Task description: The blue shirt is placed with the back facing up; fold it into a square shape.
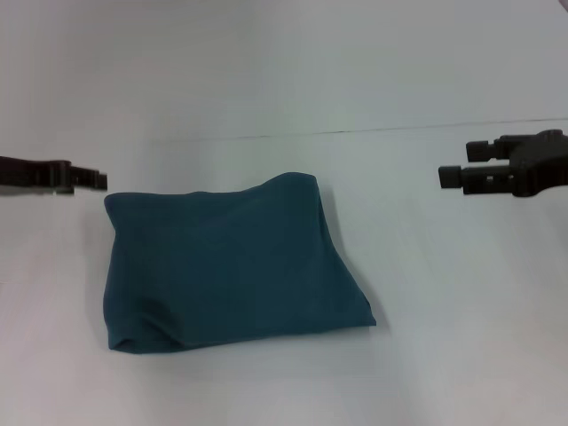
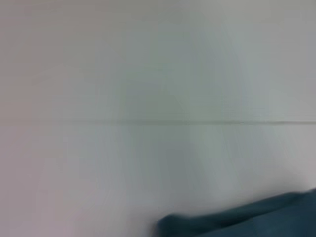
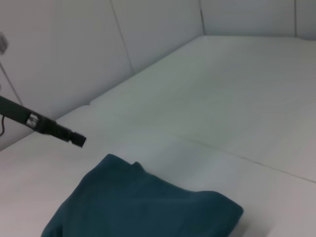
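Observation:
The blue shirt lies folded into a rough four-sided bundle at the middle of the white table, plain side up, with no lettering showing. Its corner also shows in the left wrist view, and a larger part of it in the right wrist view. My left gripper hovers just beyond the shirt's far left corner, clear of the cloth; it appears as a thin dark bar in the right wrist view. My right gripper hangs open well to the right of the shirt, holding nothing.
The white table surrounds the shirt on all sides. A thin seam runs across the surface behind the shirt. White wall panels rise at the far side.

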Robot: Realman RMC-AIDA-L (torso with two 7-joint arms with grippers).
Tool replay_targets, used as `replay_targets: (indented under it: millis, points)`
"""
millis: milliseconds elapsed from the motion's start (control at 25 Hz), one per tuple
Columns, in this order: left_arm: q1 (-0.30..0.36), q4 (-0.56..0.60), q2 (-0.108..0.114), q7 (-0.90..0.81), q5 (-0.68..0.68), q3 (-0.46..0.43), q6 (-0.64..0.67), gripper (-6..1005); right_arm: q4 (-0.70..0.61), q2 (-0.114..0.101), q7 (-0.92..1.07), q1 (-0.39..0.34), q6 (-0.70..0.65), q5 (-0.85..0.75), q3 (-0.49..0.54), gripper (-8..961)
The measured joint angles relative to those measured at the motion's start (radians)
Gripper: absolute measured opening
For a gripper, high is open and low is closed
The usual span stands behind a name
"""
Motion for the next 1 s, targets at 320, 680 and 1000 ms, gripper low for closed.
replay_targets:
  millis: [320,680,1000]
  points:
    - [0.243,0.080,-0.053,0.519,-0.486,-0.199,0.297,782,0.036,0.003,-0.207,-0.086,-0.105,0.165,-0.008,810]
    - [0.402,0.057,-0.106,0.808,-0.549,-0.258,0.496,952,0.147,0.003,-0.405,-0.186,-0.208,0.195,-0.010,850]
    - [0.425,0.051,-0.120,0.862,-0.473,-0.246,0.553,952,0.256,0.002,-0.541,-0.202,-0.207,0.139,-0.009,937]
